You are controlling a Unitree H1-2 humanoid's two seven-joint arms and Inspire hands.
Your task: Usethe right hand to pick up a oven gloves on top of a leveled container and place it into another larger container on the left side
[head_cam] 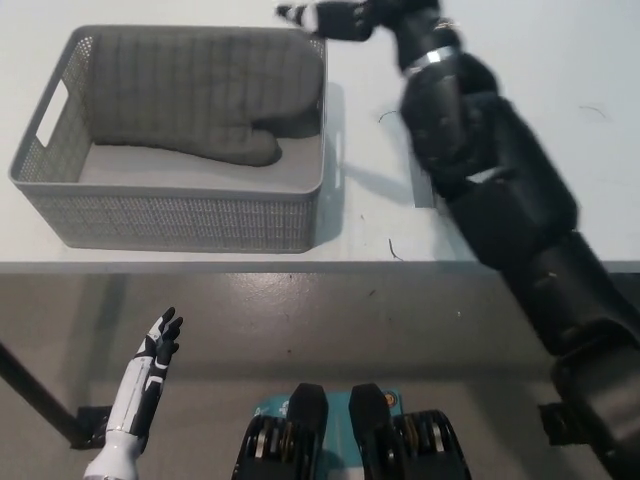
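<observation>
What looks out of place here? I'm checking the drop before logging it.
Nothing much: the oven glove lies flat inside the large grey basket, its finger end riding up against the right wall. The right robot hand is blurred above the rim; the left robot hand rests low.

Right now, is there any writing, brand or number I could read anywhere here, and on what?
None can be read.
The basket, the glove in it and the table show no text.
Neither the black right hand nor the white left hand carries legible marks.
</observation>
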